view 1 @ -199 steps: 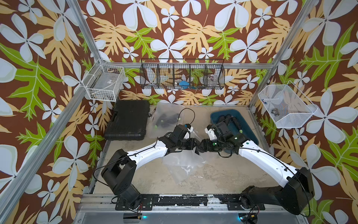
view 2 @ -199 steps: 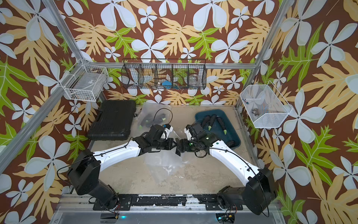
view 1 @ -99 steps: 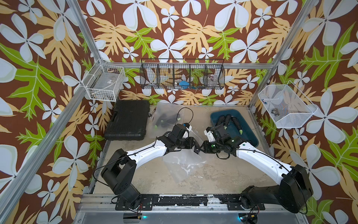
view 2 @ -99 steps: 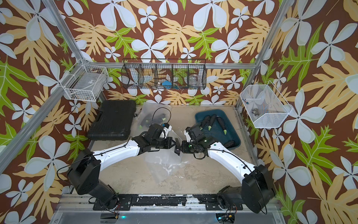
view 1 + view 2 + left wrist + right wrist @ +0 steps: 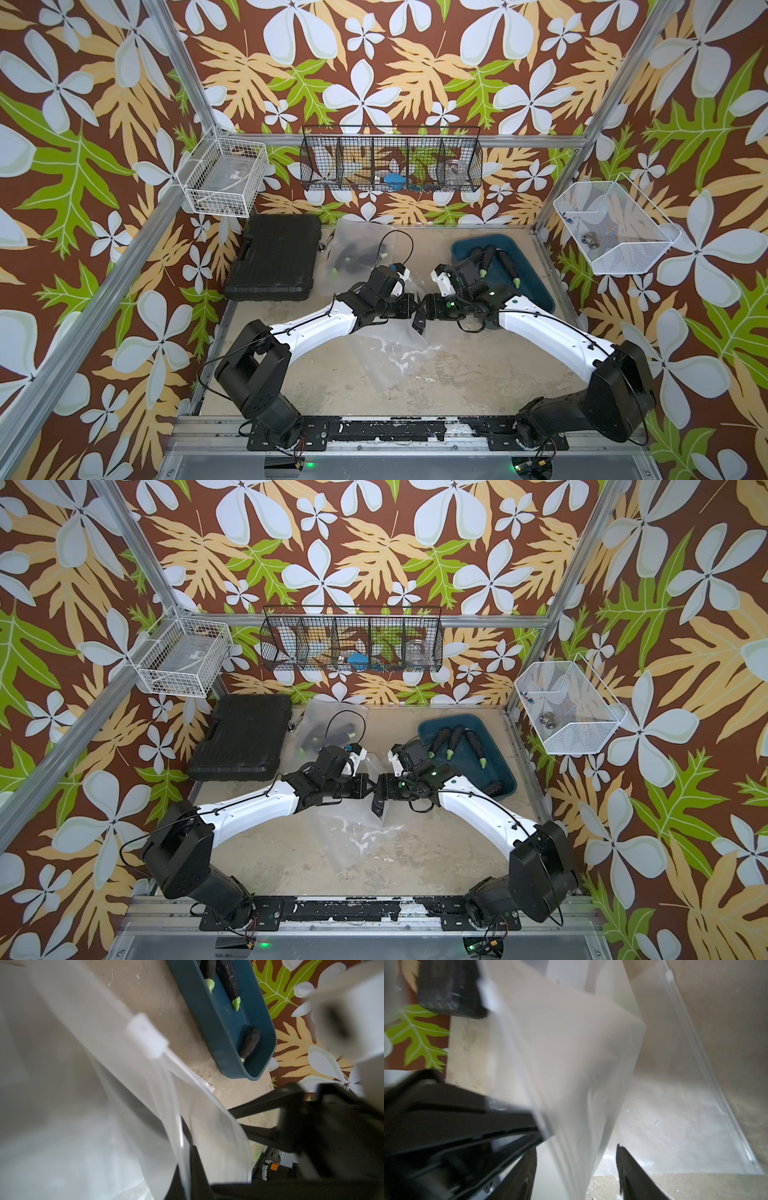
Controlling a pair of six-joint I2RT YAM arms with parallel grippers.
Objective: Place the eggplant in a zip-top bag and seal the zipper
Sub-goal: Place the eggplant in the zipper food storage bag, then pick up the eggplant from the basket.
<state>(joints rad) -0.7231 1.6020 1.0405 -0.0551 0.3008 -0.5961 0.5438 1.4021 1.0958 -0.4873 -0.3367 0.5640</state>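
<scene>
two claws meet at the zip-top bag (image 5: pixel 386 357) on the bench (image 5: pixel 457 374).
your left claw (image 5: pixel 187 1159) pinches its edge; your right claw (image 5: pixel 575 1149) stands wide around it. eggplants (image 5: pixel 505 266) lie in the blue tray (image 5: pixel 536 286).

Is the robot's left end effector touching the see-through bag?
Touching. The right wrist view shows the left end effector shut on the bag, its zipper edge pinched tight.
</scene>
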